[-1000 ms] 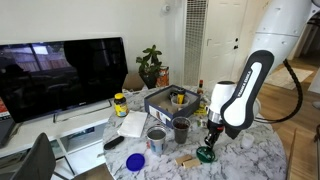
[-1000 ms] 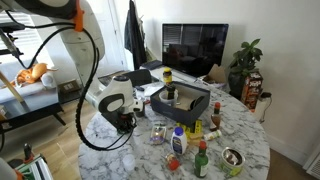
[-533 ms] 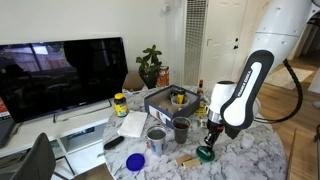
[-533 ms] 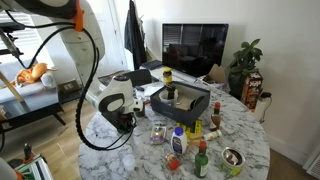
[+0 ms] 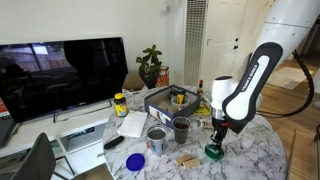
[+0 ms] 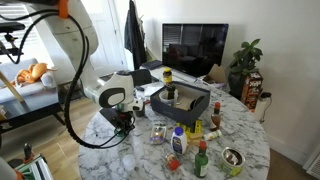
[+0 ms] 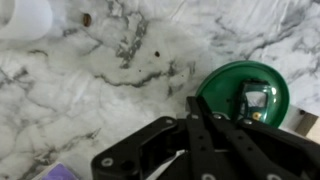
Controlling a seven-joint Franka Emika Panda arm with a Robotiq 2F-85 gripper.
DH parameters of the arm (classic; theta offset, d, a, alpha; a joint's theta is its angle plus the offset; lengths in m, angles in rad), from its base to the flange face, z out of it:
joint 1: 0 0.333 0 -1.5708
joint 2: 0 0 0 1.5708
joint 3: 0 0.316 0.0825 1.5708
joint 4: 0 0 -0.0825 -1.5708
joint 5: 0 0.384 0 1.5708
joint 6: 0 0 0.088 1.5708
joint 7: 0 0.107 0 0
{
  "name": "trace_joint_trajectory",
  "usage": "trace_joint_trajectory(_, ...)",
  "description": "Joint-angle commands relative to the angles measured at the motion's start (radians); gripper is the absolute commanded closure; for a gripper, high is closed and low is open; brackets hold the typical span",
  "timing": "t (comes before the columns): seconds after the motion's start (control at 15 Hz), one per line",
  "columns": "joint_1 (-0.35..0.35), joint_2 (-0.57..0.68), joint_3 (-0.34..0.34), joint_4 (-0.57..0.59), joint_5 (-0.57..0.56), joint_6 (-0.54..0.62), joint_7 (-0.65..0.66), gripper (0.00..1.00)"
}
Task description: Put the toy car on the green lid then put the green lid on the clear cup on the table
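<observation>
The green lid (image 7: 232,92) is tilted a little off the marble table, and the tiny dark toy car (image 7: 258,103) sits on it. In an exterior view the lid (image 5: 214,153) is over the table, right under my gripper (image 5: 217,130). In the wrist view my gripper (image 7: 201,110) has its fingers together with the lid's rim between them. The dark smoky clear cup (image 5: 181,129) stands upright a short way from the lid. In an exterior view my gripper (image 6: 124,120) hides the lid.
A grey-silver cup (image 5: 156,139) stands beside the clear cup, and a blue lid (image 5: 135,161) lies near it. A box of items (image 5: 168,100), several bottles (image 6: 190,140) and a yellow jar (image 5: 120,104) crowd the table. A TV (image 5: 60,75) stands behind.
The arm has swung a little to the side, and the gripper and the green lid now sit slightly further that way than before.
</observation>
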Motion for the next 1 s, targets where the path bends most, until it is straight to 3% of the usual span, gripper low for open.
trace_joint_trajectory(0.0, 0.077, -0.152, -0.071, -0.062, -0.079, -0.129, 0.093, 0.99)
trace_joint_trajectory(0.47, 0.078, -0.330, -0.055, -0.010, -0.174, -0.368, 0.203, 0.99)
trace_joint_trajectory(0.93, 0.068, -0.302, -0.027, 0.153, -0.142, -0.438, 0.290, 0.99)
